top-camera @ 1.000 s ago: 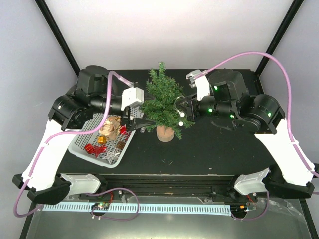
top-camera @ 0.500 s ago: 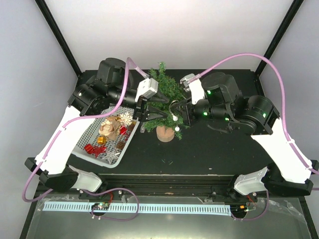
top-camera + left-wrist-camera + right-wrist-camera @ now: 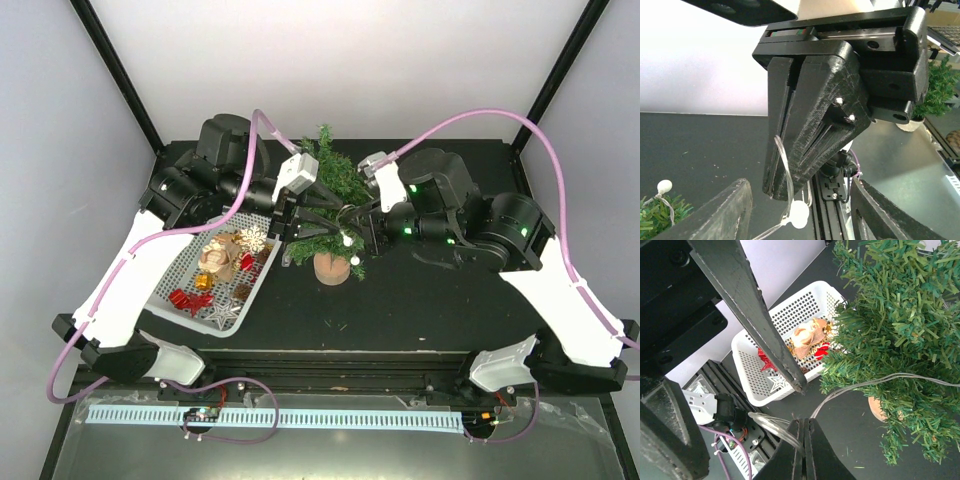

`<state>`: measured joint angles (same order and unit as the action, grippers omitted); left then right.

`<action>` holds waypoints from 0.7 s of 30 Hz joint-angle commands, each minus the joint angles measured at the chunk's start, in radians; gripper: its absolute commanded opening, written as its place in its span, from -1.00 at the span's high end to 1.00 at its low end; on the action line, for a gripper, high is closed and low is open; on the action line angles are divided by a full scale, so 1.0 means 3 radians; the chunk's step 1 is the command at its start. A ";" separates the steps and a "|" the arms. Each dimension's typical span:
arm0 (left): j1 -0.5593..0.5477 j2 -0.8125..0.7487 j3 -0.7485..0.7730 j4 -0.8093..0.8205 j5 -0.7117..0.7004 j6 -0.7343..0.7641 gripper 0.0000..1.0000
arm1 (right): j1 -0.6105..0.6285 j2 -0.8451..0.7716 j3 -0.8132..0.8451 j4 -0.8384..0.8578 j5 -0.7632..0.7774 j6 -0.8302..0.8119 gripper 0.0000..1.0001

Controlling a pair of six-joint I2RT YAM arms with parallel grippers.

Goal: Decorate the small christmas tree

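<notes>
Only just begun, by the look of it. No ornament to be seen on the small christmas tree [image 3: 325, 195], upright on its tan base near the middle of the counter. Pinched between the shut fingers of the right hand [image 3: 802, 430]: the clear wire of a light string [image 3: 870, 384], trailing off against the lower branches. Close by, at the tree's left side, the left hand [image 3: 288, 230], fingers apart and gripping nothing, set either side of a white bulb [image 3: 799, 214] on that wire. Left to do, probably: draping the string round the tree, then hanging the ornaments [image 3: 215, 262] lying in the white basket [image 3: 165, 296] toward the counter's left edge.
</notes>
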<state>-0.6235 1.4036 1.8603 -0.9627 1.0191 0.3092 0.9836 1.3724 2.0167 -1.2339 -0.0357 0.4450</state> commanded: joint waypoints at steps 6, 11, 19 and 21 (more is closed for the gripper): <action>-0.0029 0.0013 0.0025 0.0042 -0.0017 -0.0030 0.15 | 0.0137 0.0072 0.0040 0.0108 0.0022 0.0043 0.98; -0.0035 -0.0008 -0.0024 0.0017 -0.0066 0.0000 0.39 | 0.0167 0.0108 0.0090 0.0109 0.0021 0.0043 0.98; -0.0035 -0.0063 -0.0029 -0.0150 -0.0146 0.0173 0.97 | 0.0198 0.0099 0.0087 0.0121 0.0048 0.0062 0.98; -0.0037 -0.0093 -0.0022 -0.0179 -0.0196 0.0205 0.97 | 0.0198 0.0087 0.0079 0.0124 0.0057 0.0068 0.98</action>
<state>-0.6243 1.3987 1.8545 -0.9768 0.9924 0.3332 1.0321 1.4082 2.0174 -1.2327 -0.0257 0.4549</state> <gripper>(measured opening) 0.031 0.014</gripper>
